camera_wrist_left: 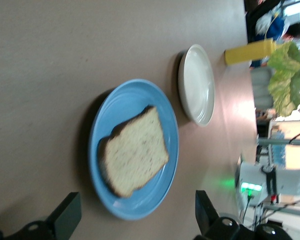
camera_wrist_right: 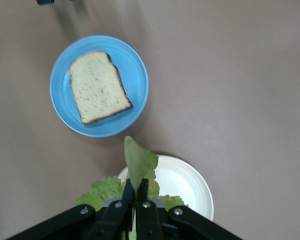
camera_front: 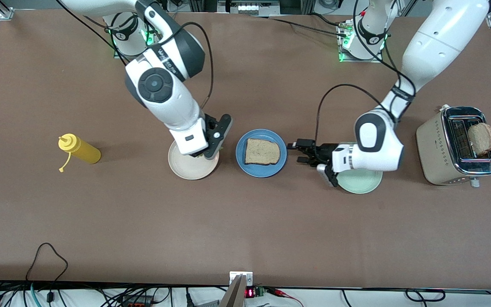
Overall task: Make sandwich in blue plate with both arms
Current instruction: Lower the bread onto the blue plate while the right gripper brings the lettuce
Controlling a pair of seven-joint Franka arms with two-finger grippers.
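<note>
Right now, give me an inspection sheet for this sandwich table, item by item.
Surface: brown table, bare between items.
Job's things: blue plate mid-table holds one toast slice; a second slice stands in the toaster at the left arm's end; lettuce leaf lifted over the cream-white plate.
Clutter: yellow squeeze bottle at the right arm's end; mint-green plate, partly hidden by the left arm.
Grippers: right gripper over the cream-white plate, fingers shut on the lettuce leaf; left gripper beside the blue plate, fingers open, empty.
Cables: black cables at the table's near edge.
Surroundings: a person and lab equipment beyond the table.
</note>
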